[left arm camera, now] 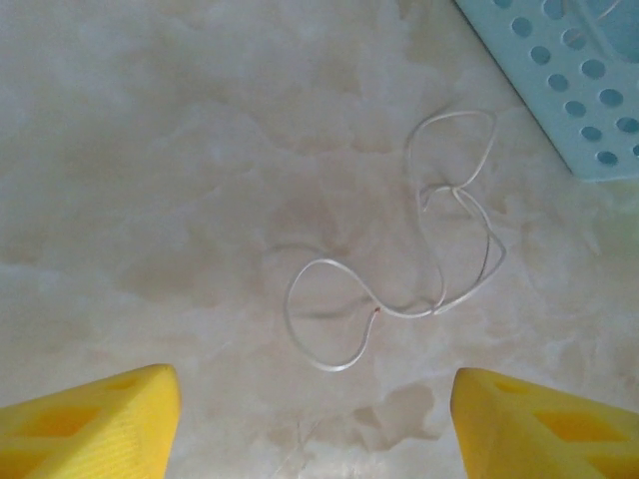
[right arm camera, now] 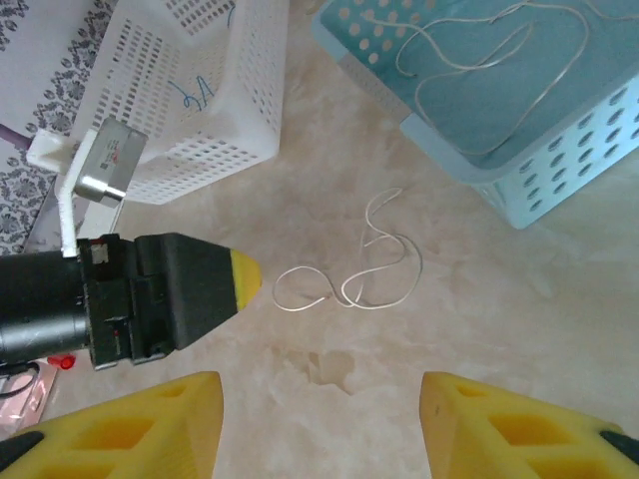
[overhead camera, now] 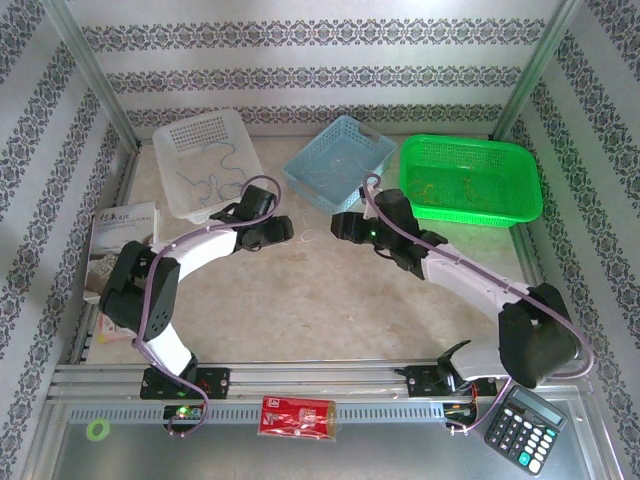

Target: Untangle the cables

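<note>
On the table [overhead camera: 330,300], just beside the blue basket [overhead camera: 318,141], one pale cable [left arm camera: 404,313] lies loose in loops. Left gripper [left arm camera: 315,389] and right gripper [right arm camera: 319,389] hang wide and empty over it; this looks like the pick-up step; next, lower and pinch one strand.

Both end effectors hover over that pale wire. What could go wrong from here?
The pale wire lies flat and hair-thin, so the open left end effector may pinch only table. It crosses itself; pulling one end could knot it. The right end effector sits close, so the two might collide.
</note>
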Robot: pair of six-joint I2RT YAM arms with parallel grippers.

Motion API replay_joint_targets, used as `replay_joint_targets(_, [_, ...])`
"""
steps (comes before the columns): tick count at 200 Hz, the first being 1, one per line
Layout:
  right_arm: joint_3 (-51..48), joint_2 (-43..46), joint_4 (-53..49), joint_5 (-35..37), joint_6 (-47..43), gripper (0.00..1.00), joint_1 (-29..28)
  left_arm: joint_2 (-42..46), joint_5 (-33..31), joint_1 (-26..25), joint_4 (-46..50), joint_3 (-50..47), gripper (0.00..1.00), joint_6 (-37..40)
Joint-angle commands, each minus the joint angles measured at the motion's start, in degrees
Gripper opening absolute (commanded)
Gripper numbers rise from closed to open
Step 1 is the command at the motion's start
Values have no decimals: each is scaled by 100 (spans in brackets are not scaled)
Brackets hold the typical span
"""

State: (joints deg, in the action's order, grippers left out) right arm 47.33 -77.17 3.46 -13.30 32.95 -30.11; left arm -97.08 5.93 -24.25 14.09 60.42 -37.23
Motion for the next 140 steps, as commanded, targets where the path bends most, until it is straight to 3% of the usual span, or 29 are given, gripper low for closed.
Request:
replay_joint_targets(1, [-233,199,216,232,82,55,23,-221,-205,-108,231,209,63,-296])
replay_joint_targets(75, [-348,354,286,223,72,55,40,-604,-659,-294,361,301,57,-908])
replay_joint_targets(140, [-356,400,320,204,27,55,47,-864,-697,-379,236,409,43,-1041])
